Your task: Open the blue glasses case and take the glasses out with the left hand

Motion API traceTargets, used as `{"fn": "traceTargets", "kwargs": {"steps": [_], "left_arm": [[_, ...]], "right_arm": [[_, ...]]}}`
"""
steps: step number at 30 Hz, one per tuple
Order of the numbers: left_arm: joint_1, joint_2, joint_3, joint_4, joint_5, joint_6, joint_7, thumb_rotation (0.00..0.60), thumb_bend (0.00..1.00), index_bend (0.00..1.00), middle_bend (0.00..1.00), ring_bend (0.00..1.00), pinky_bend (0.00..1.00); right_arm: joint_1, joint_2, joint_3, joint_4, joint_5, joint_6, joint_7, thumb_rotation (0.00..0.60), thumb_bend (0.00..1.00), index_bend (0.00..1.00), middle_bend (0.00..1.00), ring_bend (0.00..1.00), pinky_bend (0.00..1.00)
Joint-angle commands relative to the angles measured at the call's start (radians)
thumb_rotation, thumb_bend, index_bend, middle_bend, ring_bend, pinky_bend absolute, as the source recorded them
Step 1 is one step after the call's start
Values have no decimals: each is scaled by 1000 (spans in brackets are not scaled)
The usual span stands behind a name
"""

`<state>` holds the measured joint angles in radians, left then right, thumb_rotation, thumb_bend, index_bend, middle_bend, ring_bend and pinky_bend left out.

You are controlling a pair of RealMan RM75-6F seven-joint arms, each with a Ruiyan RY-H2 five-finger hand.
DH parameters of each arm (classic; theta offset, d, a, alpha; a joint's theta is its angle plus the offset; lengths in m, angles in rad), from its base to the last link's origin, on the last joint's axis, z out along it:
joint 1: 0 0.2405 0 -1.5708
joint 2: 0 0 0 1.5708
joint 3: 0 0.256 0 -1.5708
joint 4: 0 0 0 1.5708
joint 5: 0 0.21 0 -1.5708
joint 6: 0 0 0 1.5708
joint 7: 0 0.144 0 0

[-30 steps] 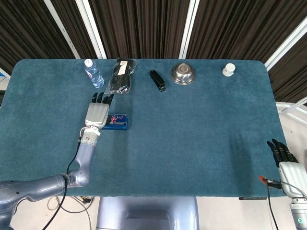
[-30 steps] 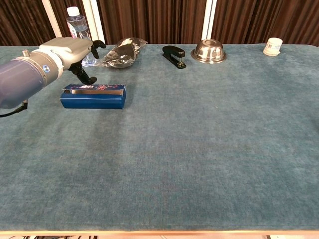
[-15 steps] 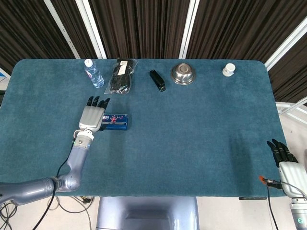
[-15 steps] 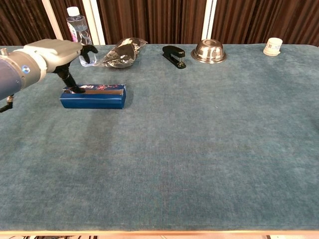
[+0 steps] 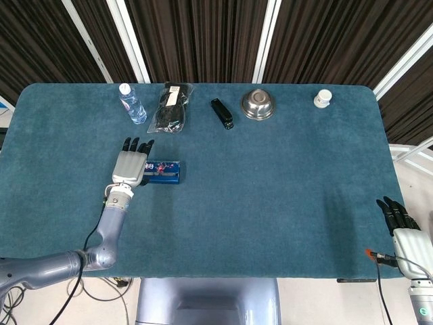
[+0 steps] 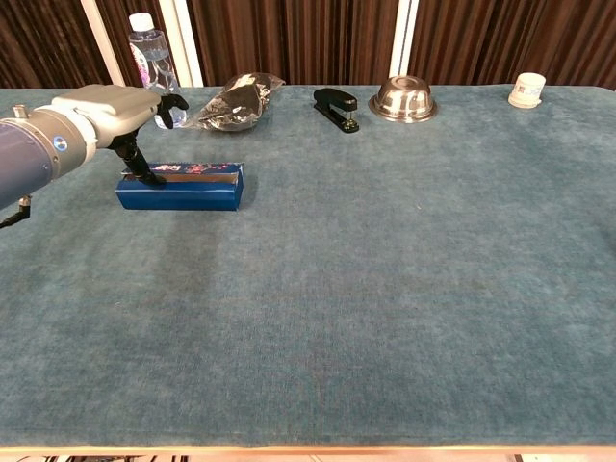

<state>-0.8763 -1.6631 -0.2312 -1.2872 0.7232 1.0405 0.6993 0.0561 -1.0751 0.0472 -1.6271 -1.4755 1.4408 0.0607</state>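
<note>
The blue glasses case (image 5: 162, 172) (image 6: 183, 185) lies flat on the left half of the table with its patterned top facing up. My left hand (image 5: 131, 164) (image 6: 111, 106) hovers over the case's left end, palm down, fingers spread and pointing away from me. In the chest view its thumb reaches down to the case's top left edge. Nothing is in that hand. My right hand (image 5: 404, 235) rests open off the table's near right corner, seen only in the head view. The glasses are not visible.
Along the far edge stand a water bottle (image 5: 132, 103), a black item in a clear bag (image 5: 172, 107), a black stapler (image 5: 222, 113), a steel bowl (image 5: 258, 105) and a small white jar (image 5: 323, 99). The bottle and bag are just beyond the left hand.
My left hand has moved left and slightly toward me, from above the case's rear to its left end. Its thumb now comes down on the case's top edge. The case and the right hand are unmoved.
</note>
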Motion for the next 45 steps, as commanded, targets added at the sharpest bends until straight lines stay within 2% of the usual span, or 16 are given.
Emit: {"fn": "traceTargets", "kwargs": {"steps": [1,18,26,32,37,45], "left_arm": [[-5,-10,-5,16,4,-5,-8,600,199,72,191,0,36],[-37,-76,-27,125,18,-34,-24,600,243,86,205,0,48],[-67,-125,-57,203,34,-22,-28,600,451,98,214,0,51],[-81,-157,-76,246,40,-6,-26,600,477,102,214,0,52],[-53,-124,-65,183,39,-16,-35,600,470,102,206,0,51],[46,50,-16,-98,84,21,-69,600,360,97,173,0,64]], "right_arm": [[1,0,0,0,2,-2,0,600,99,0,0,0,212],[4,2,2,-8,16,-17,-1,600,110,0,0,0,212],[5,5,2,-11,19,-22,9,600,111,0,0,0,212],[5,7,2,-12,20,-23,11,600,111,0,0,0,212],[5,9,1,-12,19,-24,12,600,110,0,0,0,212],[5,10,0,-13,17,-22,9,600,111,0,0,0,212]]}}
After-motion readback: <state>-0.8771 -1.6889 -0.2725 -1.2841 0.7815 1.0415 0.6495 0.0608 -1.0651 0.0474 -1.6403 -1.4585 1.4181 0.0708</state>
